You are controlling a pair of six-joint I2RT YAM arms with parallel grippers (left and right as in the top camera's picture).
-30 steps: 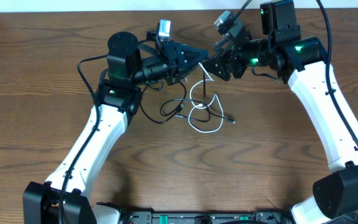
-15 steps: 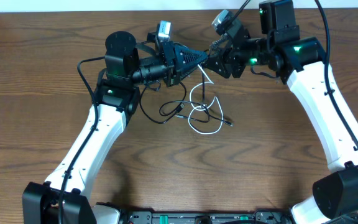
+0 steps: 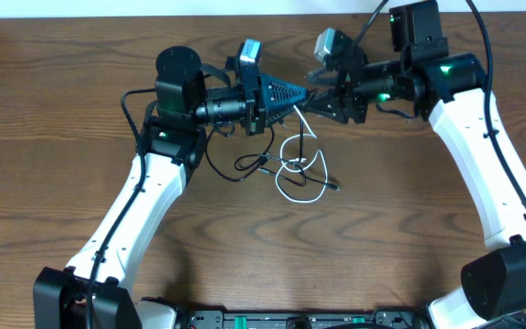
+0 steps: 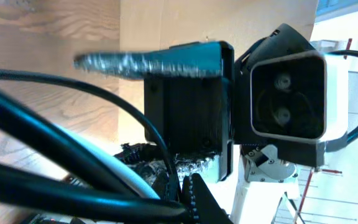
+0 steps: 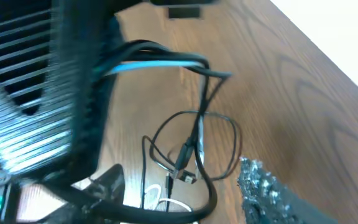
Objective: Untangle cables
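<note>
White-and-black cables [image 3: 292, 163] trail beneath the left gripper [image 3: 301, 93] (pinched shut on one strand).

Robotics lab: left arm [image 3: 144, 196] and right arm [image 3: 478, 164] flank a wood-grain table [image 3: 44, 137].

We see a dark brown, wood-grained worktop [image 3: 44, 183]. One cable [image 3: 238, 164] is black, the other cable [image 3: 292, 194] white. The left arm [image 3: 144, 196] and right arm [image 3: 482, 155] are white with black joints and green lights [image 3: 440, 69].
</note>
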